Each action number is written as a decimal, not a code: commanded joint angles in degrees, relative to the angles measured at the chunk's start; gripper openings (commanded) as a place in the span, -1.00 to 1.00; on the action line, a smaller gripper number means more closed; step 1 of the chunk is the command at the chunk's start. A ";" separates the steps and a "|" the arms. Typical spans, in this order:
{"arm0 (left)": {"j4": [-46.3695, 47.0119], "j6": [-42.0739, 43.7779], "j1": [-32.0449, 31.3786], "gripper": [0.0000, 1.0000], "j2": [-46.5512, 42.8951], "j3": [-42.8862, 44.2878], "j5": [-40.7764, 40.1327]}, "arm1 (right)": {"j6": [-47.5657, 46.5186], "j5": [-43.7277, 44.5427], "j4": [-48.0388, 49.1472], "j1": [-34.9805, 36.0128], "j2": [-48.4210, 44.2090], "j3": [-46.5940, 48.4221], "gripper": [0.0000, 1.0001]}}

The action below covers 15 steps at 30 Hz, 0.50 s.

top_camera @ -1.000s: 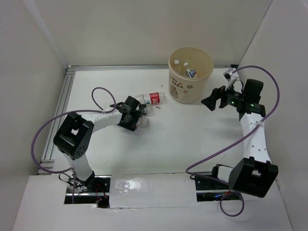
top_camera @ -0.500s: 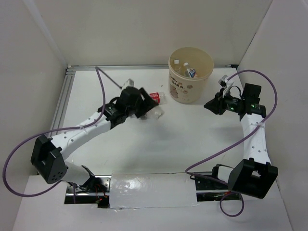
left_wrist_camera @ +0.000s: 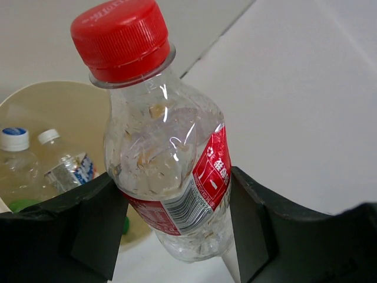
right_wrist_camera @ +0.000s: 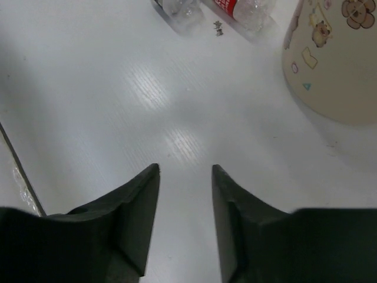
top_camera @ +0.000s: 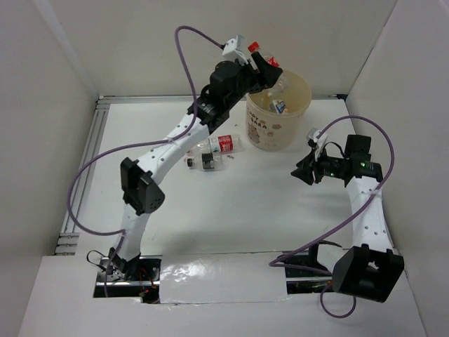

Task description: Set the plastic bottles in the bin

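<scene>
Almost in: a bottle held at the bin's rim

Two loose bottles [top_camera: 223,143] lie on the table [top_camera: 245,210] at the bin's 8 o'clock, not yet picked. The left gripper [top_camera: 265,69] pinches the held bottle [left_wrist_camera: 168,171] across its red label, cap up and slightly tilted, above the bin [top_camera: 306,91] at roughly 11 o'clock on its rim. The step in hand looks like the drop. In the top view the bottle's base seems to hang over the opening. So the arm need not carry it further before the jaws spread. Two binned bottles [left_wrist_camera: 65,165] lie inside. The right gripper [right_wrist_camera: 185,194] is spread and empty, low over the table at the bin's 5 o'clock.
</scene>
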 commanded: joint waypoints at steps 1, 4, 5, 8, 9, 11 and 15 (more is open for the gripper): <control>-1.01 4.70 0.02 -0.16 7.28 6.85 -6.13 | -2.26 0.08 -1.54 1.53 -1.66 -0.25 0.04; 0.49 5.41 0.02 0.45 8.87 6.32 -7.91 | -1.64 0.70 -0.22 2.24 -1.66 0.36 0.41; 0.49 5.41 0.02 0.53 10.10 6.84 -7.91 | -1.64 0.70 -0.22 2.76 -1.66 0.37 0.46; -0.03 5.41 0.55 0.99 11.25 6.85 -4.92 | -1.64 1.31 1.01 4.78 -1.66 0.37 0.62; -0.03 5.41 0.55 0.99 11.26 6.85 -4.92 | -1.03 1.92 1.80 5.31 -1.66 0.37 0.62; 0.67 5.41 0.55 0.99 11.26 6.85 -3.34 | -0.51 2.72 2.59 7.24 -1.66 -0.33 0.65; 1.90 5.94 0.55 0.99 8.02 5.45 -3.34 | 2.74 4.99 6.45 10.84 -1.13 -0.95 0.83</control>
